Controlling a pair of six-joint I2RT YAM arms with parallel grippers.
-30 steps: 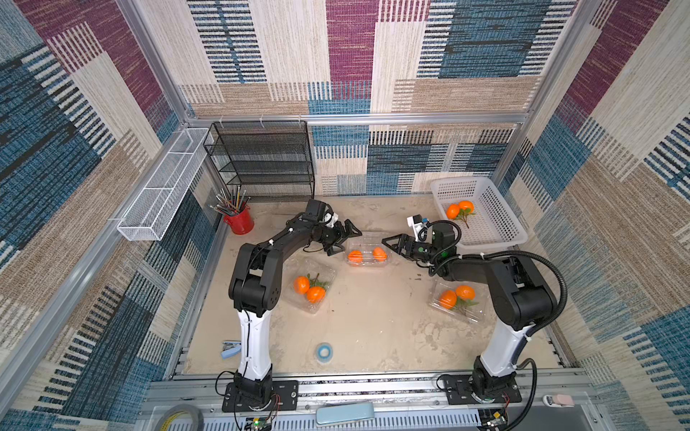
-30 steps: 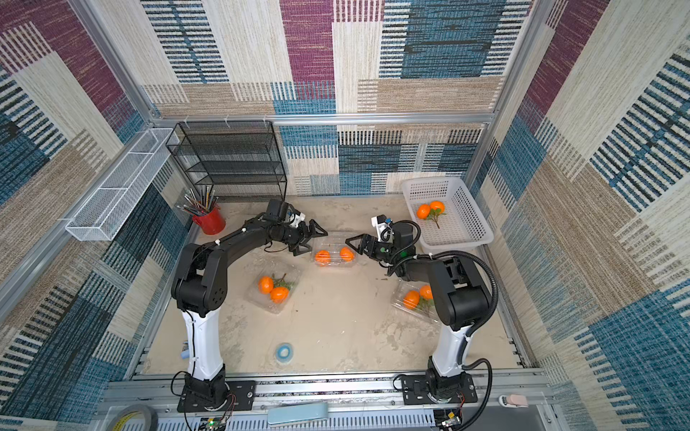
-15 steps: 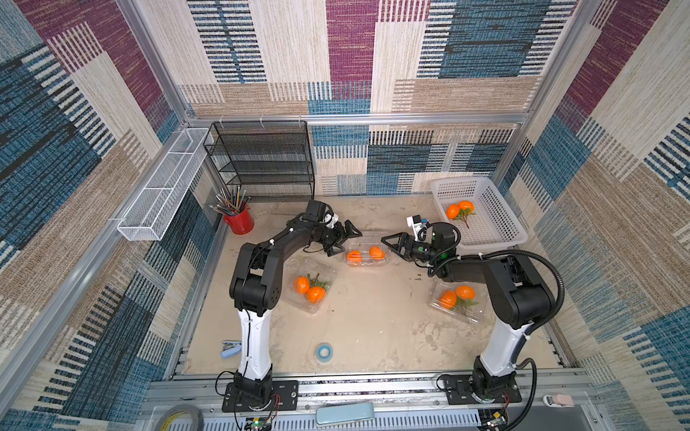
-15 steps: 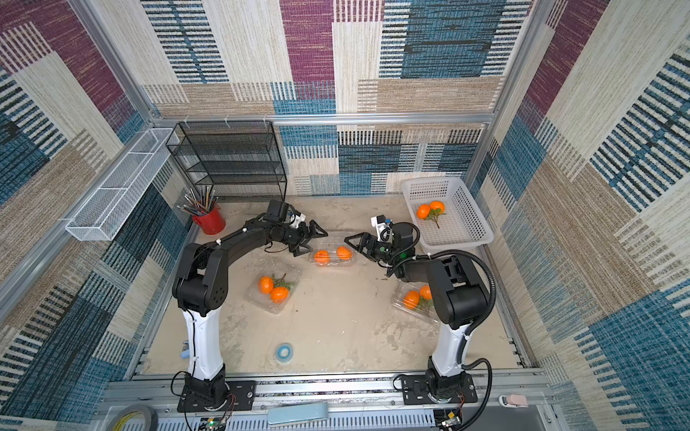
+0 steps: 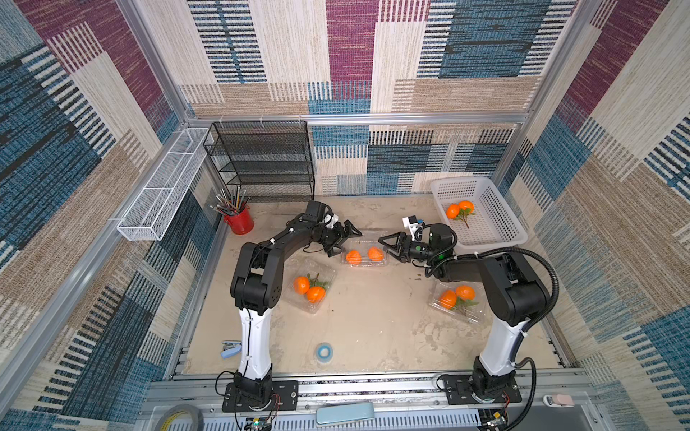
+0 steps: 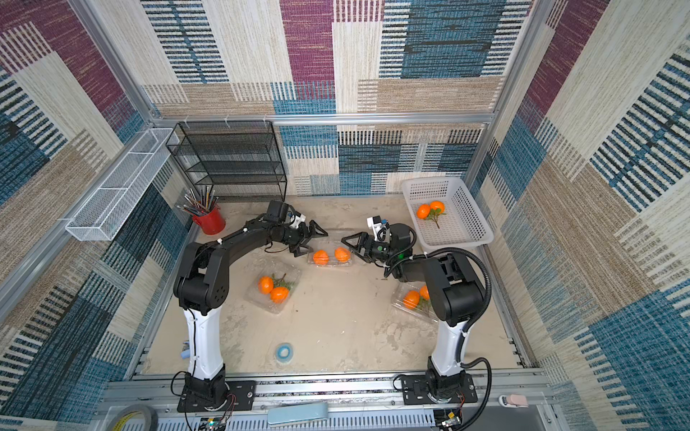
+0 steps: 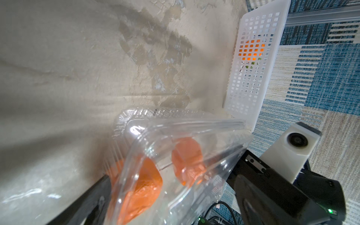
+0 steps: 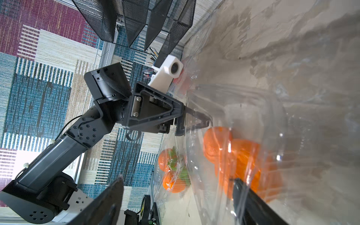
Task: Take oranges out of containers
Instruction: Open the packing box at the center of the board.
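Toward 12 o'clock on the surface (image 5: 373,324), a lidded clear container (image 5: 377,261) with two oranges (image 5: 353,256) sits between the left end effector (image 5: 347,244) at its 9 o'clock and the right end effector (image 5: 390,250) at its 3 o'clock, both spread and holding nothing; the lid-opening step likely next needs opposing pinches.

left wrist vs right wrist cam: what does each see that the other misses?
Left wrist only: the white basket with orange showing through its holes, and the right arm's wrist camera. Right wrist only: the black wire shelf, the left arm, a second container of leafy oranges. Both: the middle container holding two oranges.
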